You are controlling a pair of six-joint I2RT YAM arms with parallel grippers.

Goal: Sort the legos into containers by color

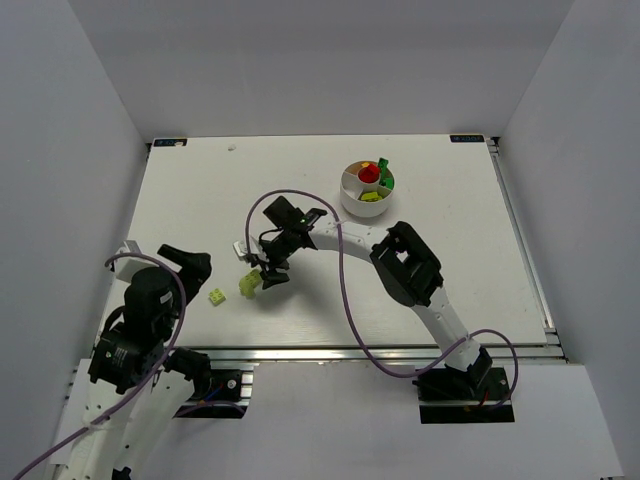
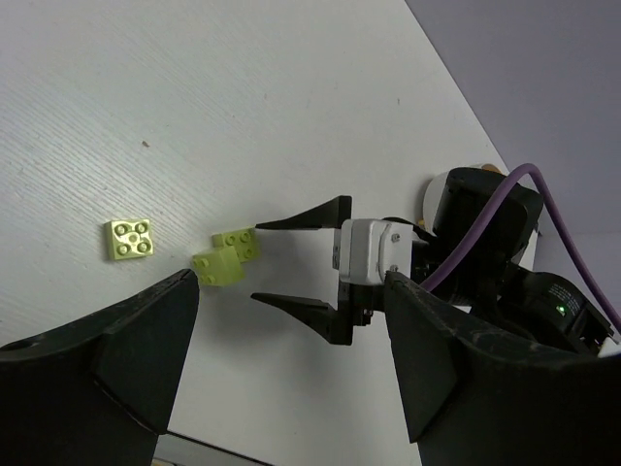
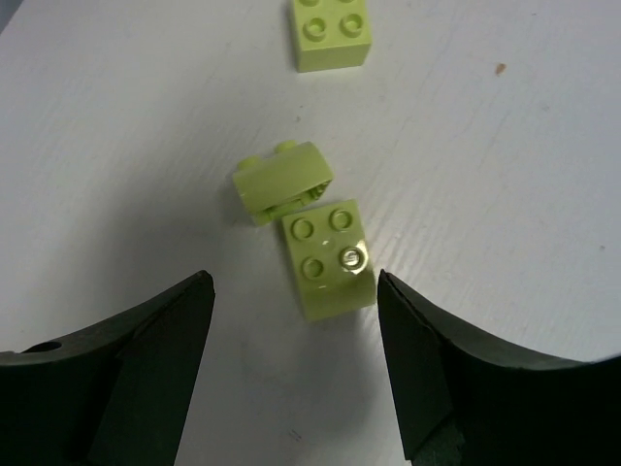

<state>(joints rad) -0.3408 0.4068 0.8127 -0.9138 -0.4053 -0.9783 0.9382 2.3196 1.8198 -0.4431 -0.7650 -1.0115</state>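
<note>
white tabletop (image 1: 450,280) carries a round dish (image 1: 350,203) holding red, green and lime legos (image 1: 369,174). well apart from the dish, toward the near left, two lime bricks (image 3: 327,257) touch each other between the spread, empty jaws of the right gripper (image 2: 296,260); a third brick (image 2: 129,239) lies farther out from the dish. left gripper (image 1: 190,263) hangs released, grasping nothing.

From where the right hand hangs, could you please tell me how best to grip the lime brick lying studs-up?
Probably at the low slant the hand already has: close the right hand on the two flat side walls of the studs-up lime brick. It sits flat, those walls are free and face the fingers, while its far wall touches the tipped brick.
</note>
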